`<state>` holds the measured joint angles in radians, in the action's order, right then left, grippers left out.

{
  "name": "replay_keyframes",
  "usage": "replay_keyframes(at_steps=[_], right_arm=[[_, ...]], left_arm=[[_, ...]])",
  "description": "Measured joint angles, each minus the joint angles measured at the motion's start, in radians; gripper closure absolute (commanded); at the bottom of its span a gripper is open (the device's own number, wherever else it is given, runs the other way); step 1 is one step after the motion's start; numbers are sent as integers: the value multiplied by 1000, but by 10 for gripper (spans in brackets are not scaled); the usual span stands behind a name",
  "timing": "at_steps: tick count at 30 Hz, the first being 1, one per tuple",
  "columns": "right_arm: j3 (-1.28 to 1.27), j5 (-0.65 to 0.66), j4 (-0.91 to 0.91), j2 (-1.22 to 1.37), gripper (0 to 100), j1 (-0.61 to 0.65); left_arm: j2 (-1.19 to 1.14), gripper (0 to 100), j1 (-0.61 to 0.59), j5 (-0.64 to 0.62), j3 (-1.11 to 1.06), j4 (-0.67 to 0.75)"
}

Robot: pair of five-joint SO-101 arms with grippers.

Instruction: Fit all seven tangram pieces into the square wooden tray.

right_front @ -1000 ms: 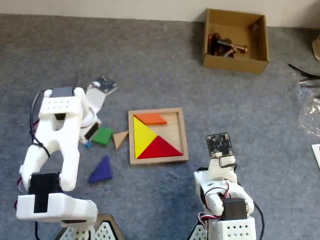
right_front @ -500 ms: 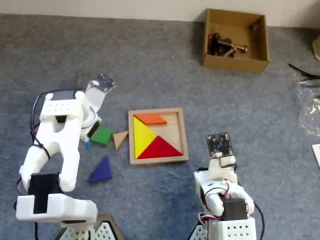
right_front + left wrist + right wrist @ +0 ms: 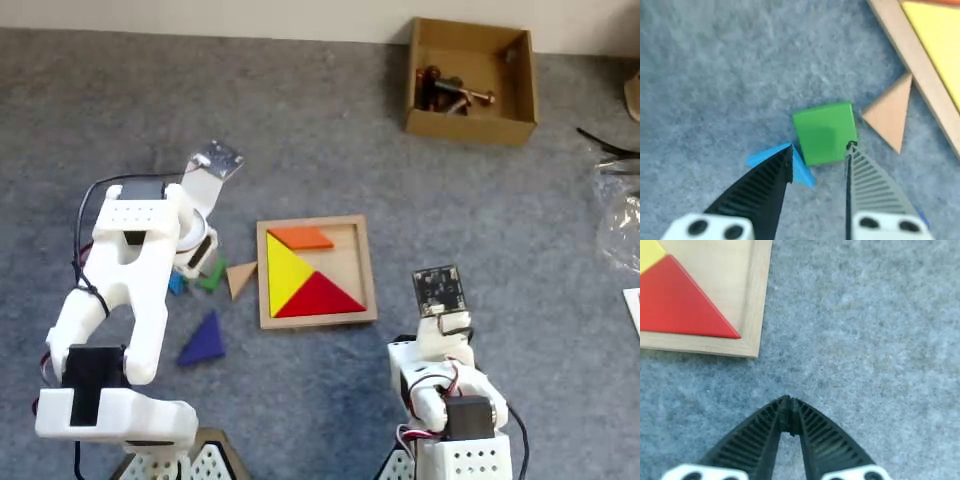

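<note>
Left end effector (image 3: 820, 148) open, tips flanking the green square (image 3: 824, 131); right end effector (image 3: 790, 404) closed above the desk (image 3: 870, 340).

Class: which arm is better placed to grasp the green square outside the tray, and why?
Left. The left gripper, open, hangs at the green square; the right gripper is shut over carpet beside the tray.
</note>
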<state>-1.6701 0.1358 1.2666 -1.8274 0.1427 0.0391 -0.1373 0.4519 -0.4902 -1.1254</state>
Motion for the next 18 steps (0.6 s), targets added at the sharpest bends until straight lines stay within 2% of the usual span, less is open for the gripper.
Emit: replay_keyframes(at_steps=[6,18], right_arm=[[0,0,0,0,993,0],[0,0,0,0,993,0]], left_arm=[[0,829,3,-120,-64,74],[8,828,9,-133,-138,149]])
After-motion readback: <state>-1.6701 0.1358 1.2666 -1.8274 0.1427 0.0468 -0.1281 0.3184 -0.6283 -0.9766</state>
